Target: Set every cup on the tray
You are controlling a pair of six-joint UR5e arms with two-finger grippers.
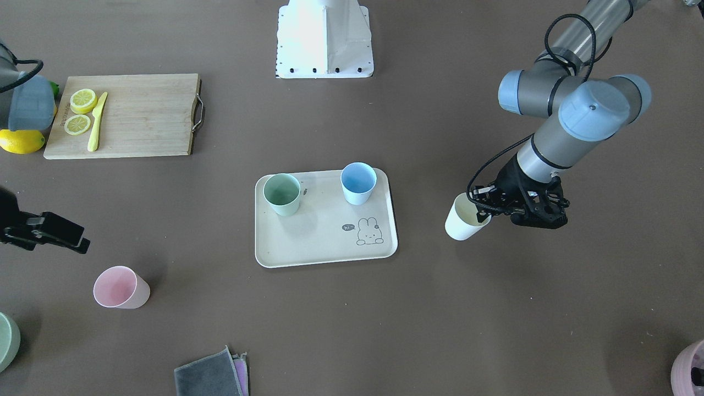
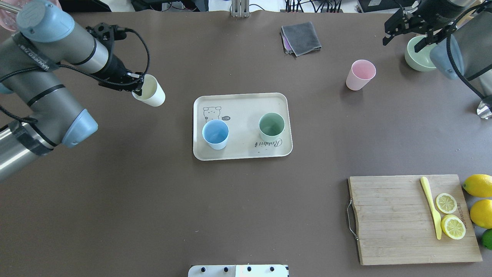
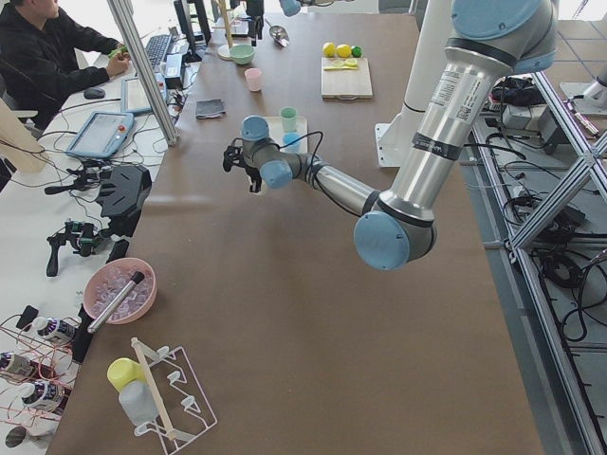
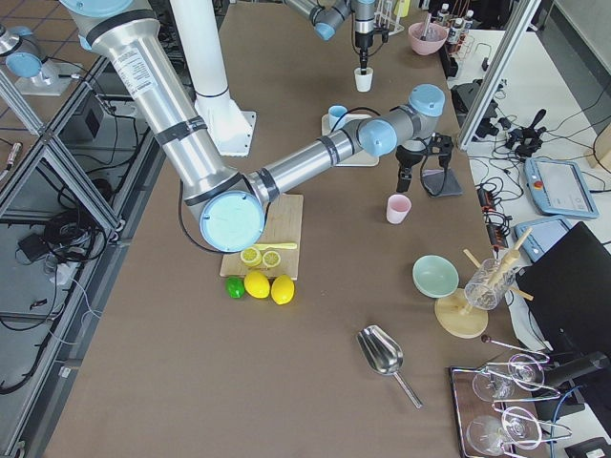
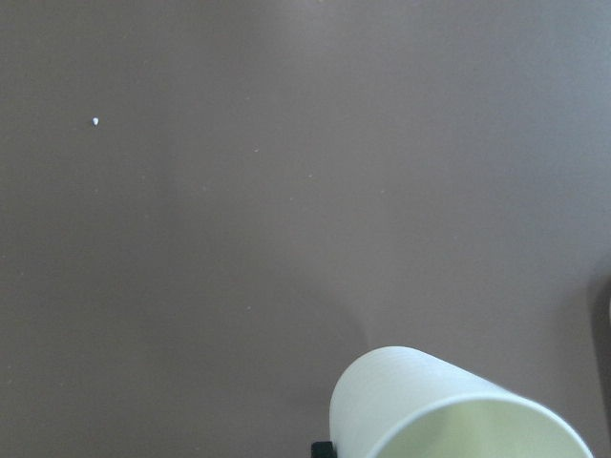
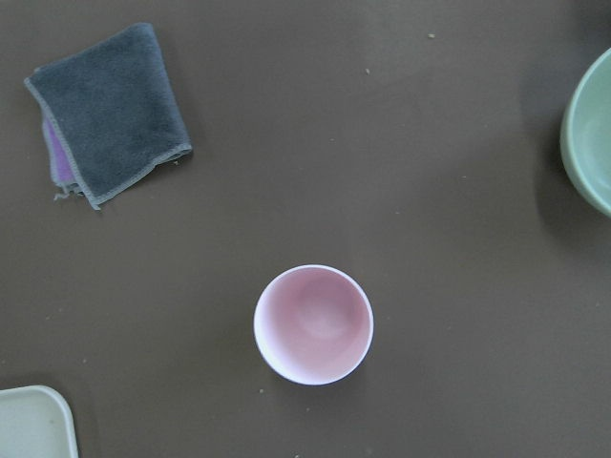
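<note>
The cream tray (image 2: pixel 242 105) lies mid-table, and shows in the front view (image 1: pixel 324 245) too. On it stand the light blue cup (image 2: pixel 215 134) and the mint green cup (image 2: pixel 271 127), both upright. My left gripper (image 2: pixel 135 87) is shut on the rim of the cream-white cup (image 2: pixel 150 91) and holds it tilted above the table, left of the tray; the cup also shows in the left wrist view (image 5: pixel 449 410). The pink cup (image 2: pixel 360 74) stands upright on the table, right of the tray. My right gripper (image 2: pixel 401 41) is open and empty, high above and beyond the pink cup (image 6: pixel 313 324).
A folded grey cloth (image 2: pixel 301 37) lies at the far edge. A pale green bowl (image 2: pixel 417 59) sits under my right wrist. A wooden cutting board (image 2: pixel 392 219) with lemon slices and a yellow knife (image 2: pixel 431 207) is near right. A mauve pot (image 1: pixel 690 368) is at the corner.
</note>
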